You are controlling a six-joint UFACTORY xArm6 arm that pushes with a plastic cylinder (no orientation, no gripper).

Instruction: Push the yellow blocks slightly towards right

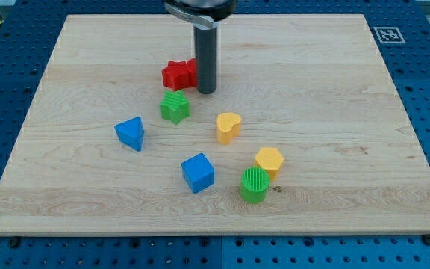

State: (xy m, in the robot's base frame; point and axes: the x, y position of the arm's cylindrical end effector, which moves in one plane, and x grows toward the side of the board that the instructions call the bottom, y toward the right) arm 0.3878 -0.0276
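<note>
I'm parking my tip (207,91) beside the red blocks (178,74); no jaws on this tool. Yellow heart (228,127) and yellow block (269,161) are looking light, slippery: nudging their left faces.

Bright, even light; faint, soft shadows.

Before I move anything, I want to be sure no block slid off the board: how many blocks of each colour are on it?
Red: 2, the red star and a red block behind it, partly hidden by my rod
Green: 2, green star, green cylinder
Blue: 2, blue triangular block, blue cube
Yellow: 2, yellow heart, yellow hexagon
Total: 8
</note>
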